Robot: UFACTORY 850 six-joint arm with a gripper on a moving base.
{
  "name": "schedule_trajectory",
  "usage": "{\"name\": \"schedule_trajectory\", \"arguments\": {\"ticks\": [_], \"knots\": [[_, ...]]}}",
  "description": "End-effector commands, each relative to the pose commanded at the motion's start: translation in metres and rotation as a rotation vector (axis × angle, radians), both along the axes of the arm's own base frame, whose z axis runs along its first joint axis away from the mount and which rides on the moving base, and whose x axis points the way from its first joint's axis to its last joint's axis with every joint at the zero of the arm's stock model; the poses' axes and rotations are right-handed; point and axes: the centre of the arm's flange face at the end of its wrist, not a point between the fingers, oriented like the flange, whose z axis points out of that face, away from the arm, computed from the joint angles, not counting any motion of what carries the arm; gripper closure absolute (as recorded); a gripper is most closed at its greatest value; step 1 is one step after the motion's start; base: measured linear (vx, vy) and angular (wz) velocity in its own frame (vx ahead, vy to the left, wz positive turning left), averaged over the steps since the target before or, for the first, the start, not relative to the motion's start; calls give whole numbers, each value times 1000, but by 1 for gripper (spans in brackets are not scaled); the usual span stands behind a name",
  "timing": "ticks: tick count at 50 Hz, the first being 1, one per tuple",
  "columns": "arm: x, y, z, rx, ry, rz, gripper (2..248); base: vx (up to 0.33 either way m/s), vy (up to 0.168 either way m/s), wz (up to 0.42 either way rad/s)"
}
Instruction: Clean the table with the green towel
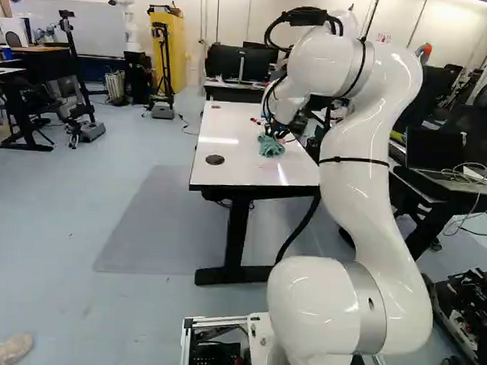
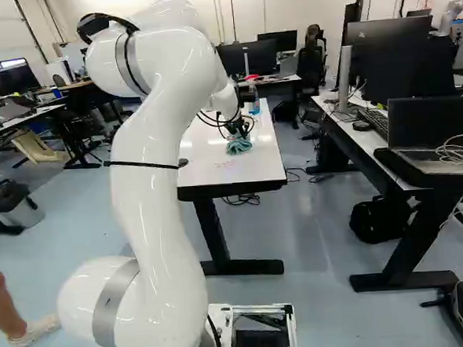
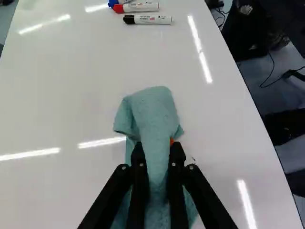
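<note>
At the end of my arm, above the white table (image 1: 228,167), my gripper (image 1: 271,135) is seen small in the left base view. The green towel (image 1: 270,146) rests on the tabletop beneath it, and the same towel (image 2: 238,145) shows in the right base view. In the wrist view my gripper (image 3: 157,155) is shut on the towel (image 3: 151,112), a bunched fold squeezed between both fingers. Part of the cloth spreads ahead of the fingers and part lies under them. An orange bit of one pad peeks out beside the fold.
Several markers (image 3: 147,19) lie on the table ahead of the gripper. A clear bottle (image 2: 253,97) stands toward the table's far end. Desks with a laptop (image 2: 432,134) and monitors stand to the right. Another robot (image 1: 127,24) is at the back left.
</note>
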Motion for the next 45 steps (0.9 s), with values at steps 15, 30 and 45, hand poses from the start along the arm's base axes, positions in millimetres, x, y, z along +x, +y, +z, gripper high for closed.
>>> {"name": "schedule_trajectory", "arguments": {"ticks": [15, 30, 45], "knots": [[-3, -27, 0, 0, -1, -38, 203, 0, 0, 0], [-22, -39, 2, 3, 15, -60, 203, 0, 0, 0], [-47, -30, 4, 7, 39, -55, 203, 0, 0, 0]]}}
